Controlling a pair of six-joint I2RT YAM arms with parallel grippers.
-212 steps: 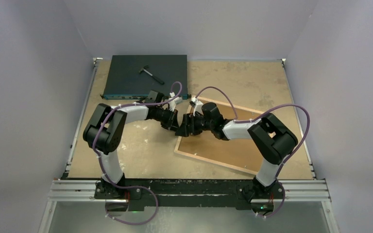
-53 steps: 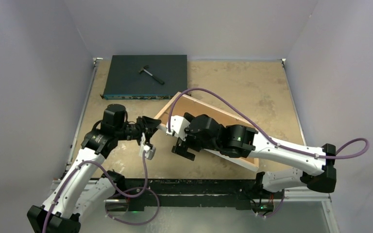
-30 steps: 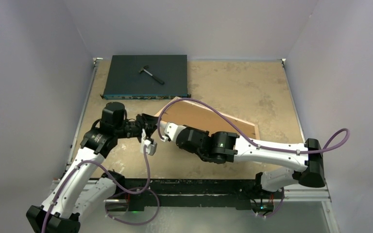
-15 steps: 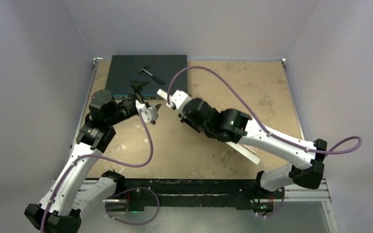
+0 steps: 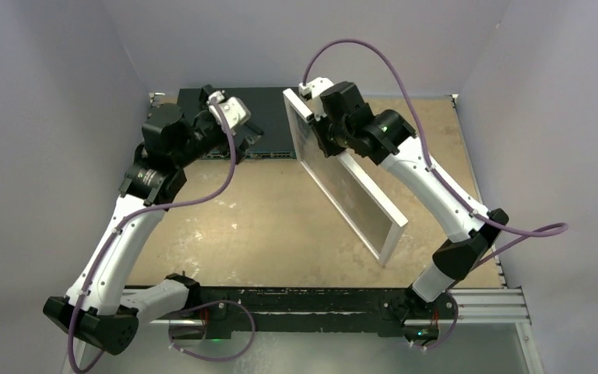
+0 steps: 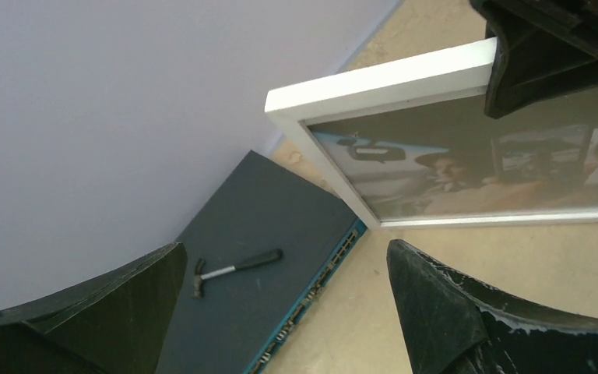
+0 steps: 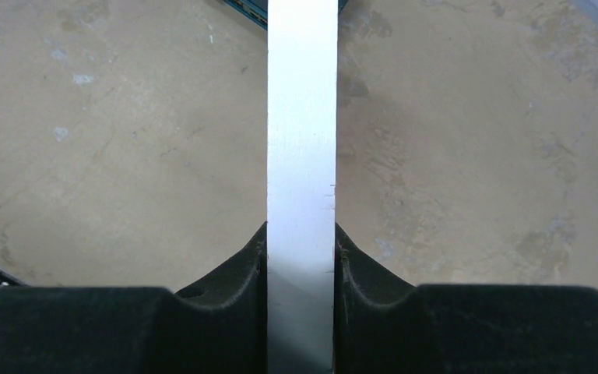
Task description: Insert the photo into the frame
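Dark slate in colour, a flat box (image 6: pixel 258 222) with a teal row of ports along its front edge lies at the back left of the tan table (image 5: pixel 265 226), against the wall. A small hammer (image 6: pixel 233 269) rests flat on its lid. The left gripper (image 6: pixel 284 253) hangs above the box with its jaws spread wide and nothing between them; the hammer and the box's edge show through the gap.

To the right, the frame (image 6: pixel 374 82) is up off the table and steeply tilted, with one long side up and the other down. Whether its low side touches the table cannot be told. The photo (image 6: pixel 452 175) sits inside the frame and fills the opening within the white rails. From the left wrist it shows a dim brownish scene with a man in a cap.

The right gripper (image 7: pixel 301 234) is clamped on the frame's upper long rail, partway along it. One finger presses each face of the thin white rail, which runs straight up the middle of the right wrist view.
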